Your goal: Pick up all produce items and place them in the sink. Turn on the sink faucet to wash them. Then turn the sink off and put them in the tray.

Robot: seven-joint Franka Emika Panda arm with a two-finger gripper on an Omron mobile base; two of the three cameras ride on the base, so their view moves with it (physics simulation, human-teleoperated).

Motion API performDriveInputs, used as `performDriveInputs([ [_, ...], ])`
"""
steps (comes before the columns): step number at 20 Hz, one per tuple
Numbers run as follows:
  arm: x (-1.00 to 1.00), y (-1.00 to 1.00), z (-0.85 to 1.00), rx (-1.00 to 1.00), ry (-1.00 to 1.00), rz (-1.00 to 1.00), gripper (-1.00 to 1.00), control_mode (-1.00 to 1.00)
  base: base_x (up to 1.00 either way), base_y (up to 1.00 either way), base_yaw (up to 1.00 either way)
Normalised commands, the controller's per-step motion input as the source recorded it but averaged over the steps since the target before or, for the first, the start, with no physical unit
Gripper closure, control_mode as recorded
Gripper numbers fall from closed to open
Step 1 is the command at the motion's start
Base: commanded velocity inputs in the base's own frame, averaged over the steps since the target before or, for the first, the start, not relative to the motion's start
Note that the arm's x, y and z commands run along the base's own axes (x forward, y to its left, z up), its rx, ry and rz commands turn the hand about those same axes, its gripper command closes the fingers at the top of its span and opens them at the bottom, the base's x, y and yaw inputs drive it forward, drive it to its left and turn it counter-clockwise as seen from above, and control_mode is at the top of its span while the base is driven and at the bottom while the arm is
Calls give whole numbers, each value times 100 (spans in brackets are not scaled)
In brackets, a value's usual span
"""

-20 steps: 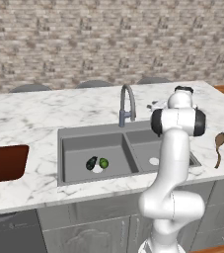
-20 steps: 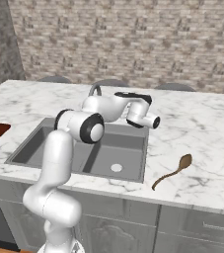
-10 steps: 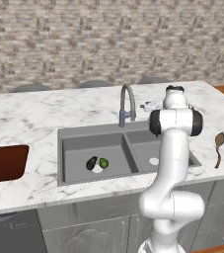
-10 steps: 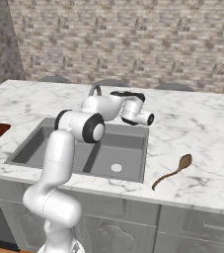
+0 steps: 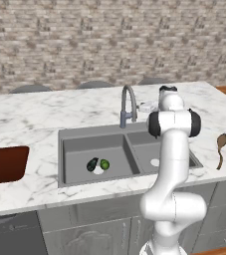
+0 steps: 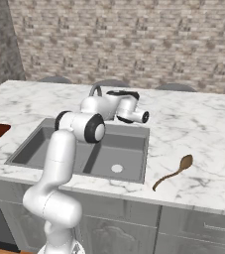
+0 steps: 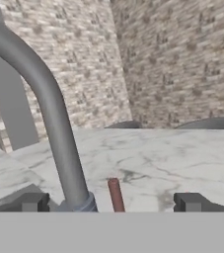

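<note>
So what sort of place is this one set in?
A rendered kitchen, it seems: a marble counter with a grey double-basin sink and gooseneck faucet, a brick wall behind, and a wooden spoon lying by the sink.

Both base views look down on the sink [image 5: 79, 144] from the front; hand view hugs the faucet [image 7: 54, 118]

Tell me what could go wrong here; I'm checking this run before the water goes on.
1. The open claw sits right beside the faucet; closing in, it may bump the neck rather than catch the small lever.
2. The two produce items lie on the left basin's drain, so the spout may need aiming there to wash them.
</note>
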Motion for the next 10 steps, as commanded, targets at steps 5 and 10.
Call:
performDriveInputs([
  [5,19,22,-12,-1,3,0,-100,-100,0,0,0],
  [10,17,23,-15,0,2,0,-100,-100,0,0,0],
])
